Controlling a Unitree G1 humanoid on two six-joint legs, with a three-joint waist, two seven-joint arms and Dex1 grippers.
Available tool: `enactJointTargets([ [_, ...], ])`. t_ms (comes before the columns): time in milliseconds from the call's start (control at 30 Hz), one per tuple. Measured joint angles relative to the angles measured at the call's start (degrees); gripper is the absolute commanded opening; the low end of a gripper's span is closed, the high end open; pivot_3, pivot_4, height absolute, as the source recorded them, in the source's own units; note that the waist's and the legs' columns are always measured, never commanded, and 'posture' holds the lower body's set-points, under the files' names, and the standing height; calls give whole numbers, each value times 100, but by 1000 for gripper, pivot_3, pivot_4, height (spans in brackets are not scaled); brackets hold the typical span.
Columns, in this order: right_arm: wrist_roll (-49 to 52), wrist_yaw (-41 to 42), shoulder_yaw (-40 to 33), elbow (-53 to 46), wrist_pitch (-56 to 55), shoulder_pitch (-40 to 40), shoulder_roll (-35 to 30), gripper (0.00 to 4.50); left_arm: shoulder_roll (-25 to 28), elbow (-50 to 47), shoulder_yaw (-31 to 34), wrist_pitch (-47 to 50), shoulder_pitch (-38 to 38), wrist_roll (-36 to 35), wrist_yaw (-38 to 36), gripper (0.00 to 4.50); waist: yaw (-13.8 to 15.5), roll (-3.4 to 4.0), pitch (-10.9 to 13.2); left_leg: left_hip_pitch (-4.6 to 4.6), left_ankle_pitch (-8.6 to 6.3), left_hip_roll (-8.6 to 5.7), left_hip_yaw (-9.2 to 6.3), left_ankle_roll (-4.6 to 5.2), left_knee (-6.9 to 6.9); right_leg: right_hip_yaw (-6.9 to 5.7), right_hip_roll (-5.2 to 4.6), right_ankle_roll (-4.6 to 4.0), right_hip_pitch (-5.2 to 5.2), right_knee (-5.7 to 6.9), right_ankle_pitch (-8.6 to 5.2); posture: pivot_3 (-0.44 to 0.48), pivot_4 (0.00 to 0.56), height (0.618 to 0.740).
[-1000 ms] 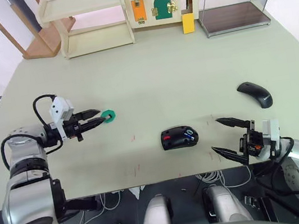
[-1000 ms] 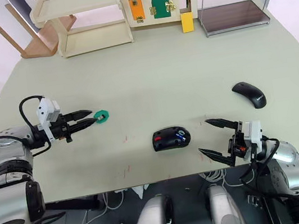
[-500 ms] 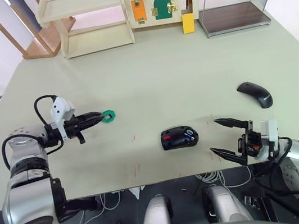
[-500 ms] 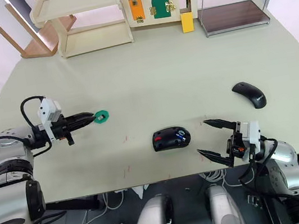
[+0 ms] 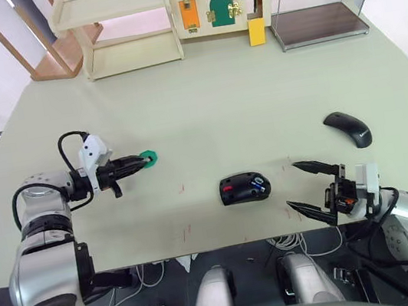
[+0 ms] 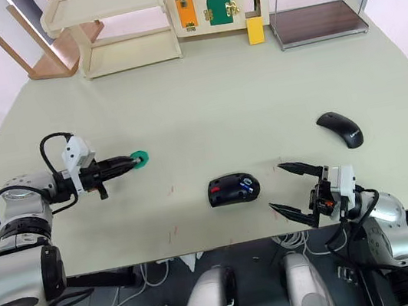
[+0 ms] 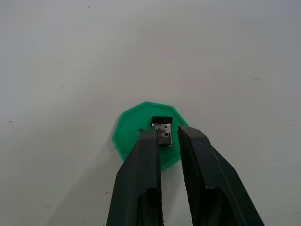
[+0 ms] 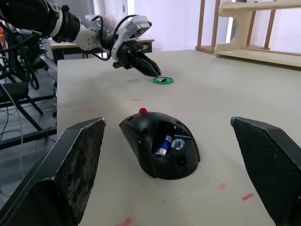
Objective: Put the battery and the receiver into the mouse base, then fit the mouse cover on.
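Head views: the left gripper (image 5: 145,161) is reaching onto the green disc (image 5: 150,158); the mouse base (image 5: 245,188) is lying mid-worktop (image 5: 257,98), the cover (image 5: 348,129) far right.

Left wrist: its nearly closed jaws are flanking the receiver (image 7: 163,130) without clamping it.

Right wrist: the right gripper (image 8: 174,176) is gaping wide before the base holding the battery (image 8: 163,144).

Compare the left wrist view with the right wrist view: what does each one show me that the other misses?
Left wrist view: the receiver close up, lying on the green disc, with the left gripper fingers on either side of it, not clamped. Right wrist view: the mouse base with the battery already in its compartment, between the wide-open right gripper fingers. Both show the disc, the left gripper and the table.
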Motion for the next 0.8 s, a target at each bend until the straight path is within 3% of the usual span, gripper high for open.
enactJointTargets([
  [800,0,-61,2,-9,-1,30,-3,4500,-51,100,-27,-118,-43,139,225,730,0,-1,0,0,0,0,0,0,0,0,0,0,0,1,0,0,150,740],
])
